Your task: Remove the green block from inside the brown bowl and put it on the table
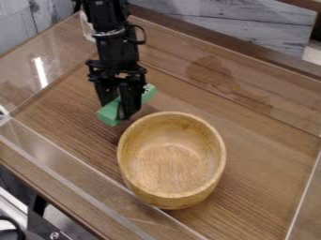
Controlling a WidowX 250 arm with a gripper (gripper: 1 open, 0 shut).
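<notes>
- One gripper (119,108) is in view, black, pointing steeply down over the table (251,94) toward the far left part of its surface, just beyond the far-left side of the brown bowl (172,157).
- Its two fingers are clamped together on the green block (116,111); the block shows as green on both sides of the black fingers, its lower end low near the wood and its other end sticking out to the right.
- Whether the block's lower end already touches the tabletop cannot be told from this view.
- The bowl itself is empty: only bare wood grain shows inside, so the block is already out and sits outside the rim, close to it but apart.
- By my judgement the task is at its last step, with only the release and the withdrawal left.
- Risk one: the block looks tilted in the grip, so if the fingers part while it is off the surface it may drop on an end, tip and roll toward the bowl's wall.
- Risk two: if the arm presses lower with the block held askew, the block could twist or squirt out of the fingers.
- Risk three: on lifting away, a finger could drag the freed block along, or the arm could nudge the nearby bowl rim and shift it.
</notes>
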